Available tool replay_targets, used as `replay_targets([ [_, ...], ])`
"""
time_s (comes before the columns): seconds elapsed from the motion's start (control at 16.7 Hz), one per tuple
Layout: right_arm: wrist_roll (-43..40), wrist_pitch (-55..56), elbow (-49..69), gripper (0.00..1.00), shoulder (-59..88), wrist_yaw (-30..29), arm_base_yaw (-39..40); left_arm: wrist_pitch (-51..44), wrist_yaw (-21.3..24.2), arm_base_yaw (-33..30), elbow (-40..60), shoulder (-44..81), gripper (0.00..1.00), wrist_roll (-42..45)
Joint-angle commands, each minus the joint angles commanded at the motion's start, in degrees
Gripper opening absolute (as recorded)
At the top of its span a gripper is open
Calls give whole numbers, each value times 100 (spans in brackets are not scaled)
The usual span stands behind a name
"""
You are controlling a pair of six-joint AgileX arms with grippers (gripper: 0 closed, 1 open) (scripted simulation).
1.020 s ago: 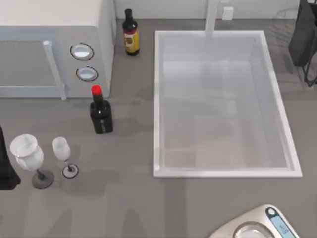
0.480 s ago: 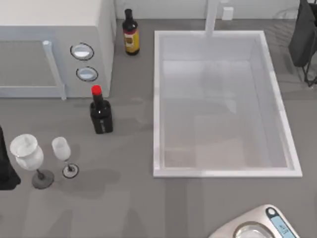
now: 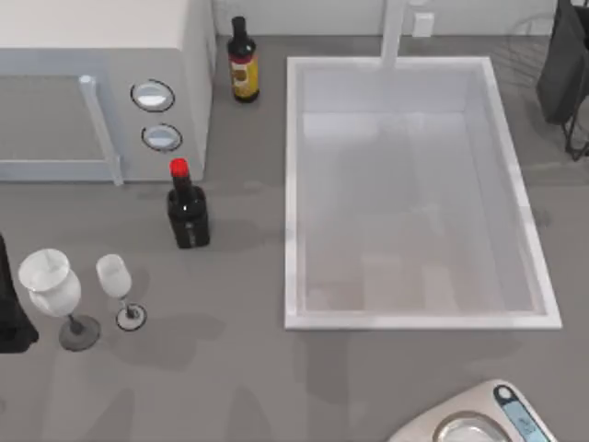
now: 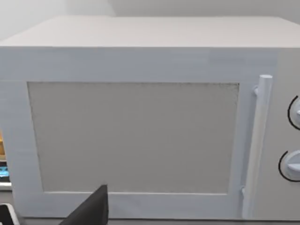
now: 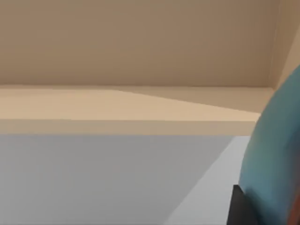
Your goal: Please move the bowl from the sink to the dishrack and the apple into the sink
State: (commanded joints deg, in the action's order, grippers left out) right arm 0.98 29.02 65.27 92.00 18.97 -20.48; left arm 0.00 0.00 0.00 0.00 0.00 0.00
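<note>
Meanwhile, shadows are drifting across the sink (image 3: 419, 69) floor since a second ago; the bowl (image 5: 276, 159) is showing blue beside the right gripper, whose grip I cannot tell.

Top view. The sink (image 3: 293, 193), a white basin with a raised rim, lies open from above; its floor carries nothing, and only the faucet post (image 3: 393, 32) at the far short side rises over it. Left of the sink a bare strip of grey table (image 3: 248, 276) runs front to back, bounded by the red-capped dark bottle (image 3: 187, 208) and the brown bottle (image 3: 243, 61). The microwave (image 3: 101, 87) blocks the far left. Two wine glasses (image 3: 78, 290) stand at front left. A scale (image 3: 479, 419) occupies the front right corner; a dark wire rack (image 3: 563, 74) stands at far right.
</note>
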Motion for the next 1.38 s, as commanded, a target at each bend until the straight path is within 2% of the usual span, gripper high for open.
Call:
replay_targets([
  [0.3, -3, 1575, -717, 0, 870, -237, 223, 0, 0, 0, 0, 0, 100, 0],
  [0.66, -5, 1814, -920, 0, 1096, -309, 291, 0, 0, 0, 0, 0, 100, 0],
  [1.38, -5, 1814, -920, 90, 1096, -309, 291, 0, 0, 0, 0, 0, 100, 0],
])
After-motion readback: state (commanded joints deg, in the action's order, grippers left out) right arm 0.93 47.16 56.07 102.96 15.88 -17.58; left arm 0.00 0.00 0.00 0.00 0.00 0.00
